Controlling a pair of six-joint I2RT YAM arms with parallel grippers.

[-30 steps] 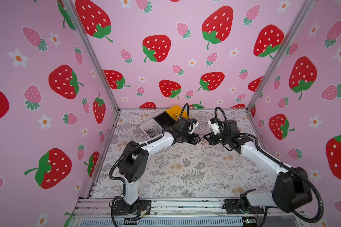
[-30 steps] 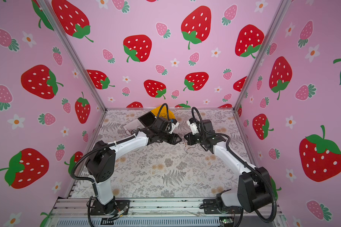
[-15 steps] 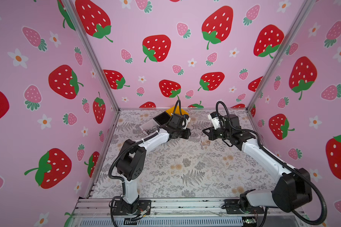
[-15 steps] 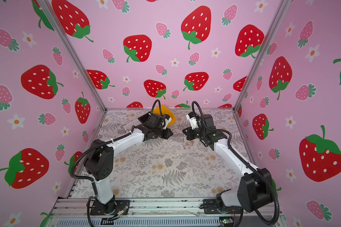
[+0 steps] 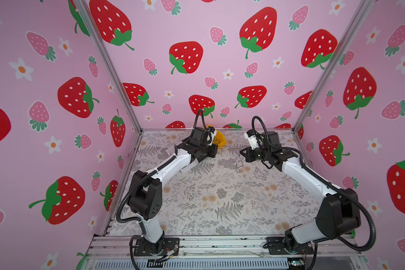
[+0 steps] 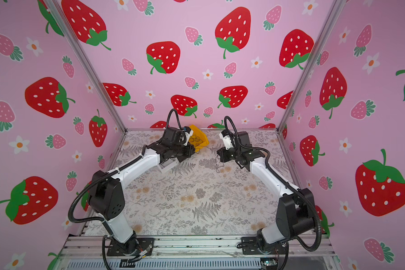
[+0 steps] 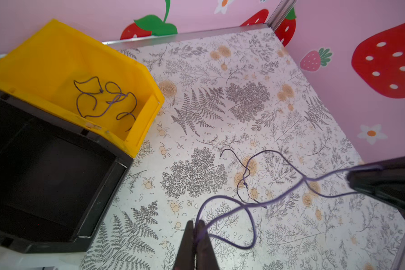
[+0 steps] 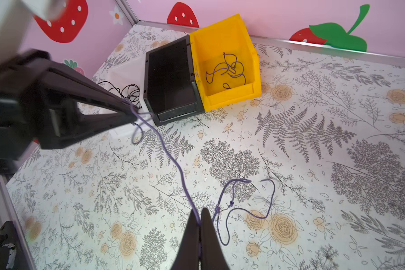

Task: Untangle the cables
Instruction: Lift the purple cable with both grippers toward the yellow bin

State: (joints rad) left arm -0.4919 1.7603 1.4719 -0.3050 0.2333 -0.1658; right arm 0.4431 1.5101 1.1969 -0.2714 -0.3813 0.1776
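Observation:
A thin purple cable (image 7: 324, 174) (image 8: 171, 157) stretches in the air between my two grippers, above the flowered table near the back. My left gripper (image 7: 198, 224) (image 5: 218, 149) is shut on one looped end of it. My right gripper (image 8: 199, 214) (image 5: 241, 153) is shut on it further along, beside small knots where more purple strands (image 8: 270, 201) hang off. A darker knotted strand (image 7: 243, 177) shows below it. In both top views the cables appear only as a faint tangle (image 6: 218, 163) between the grippers. More purple cables (image 7: 103, 98) (image 8: 227, 70) lie in the yellow bin (image 7: 56, 58).
A black bin (image 7: 117, 161) (image 8: 147, 77) stands against the yellow bin (image 8: 222, 30) at the back. Beside it is a white tray (image 6: 166, 167) holding a coiled black wire (image 8: 129, 91). Pink strawberry walls enclose the table on three sides.
Both grippers moved toward the back of the table. The left gripper's jaws closed onto the purple cable. The right gripper stayed shut.

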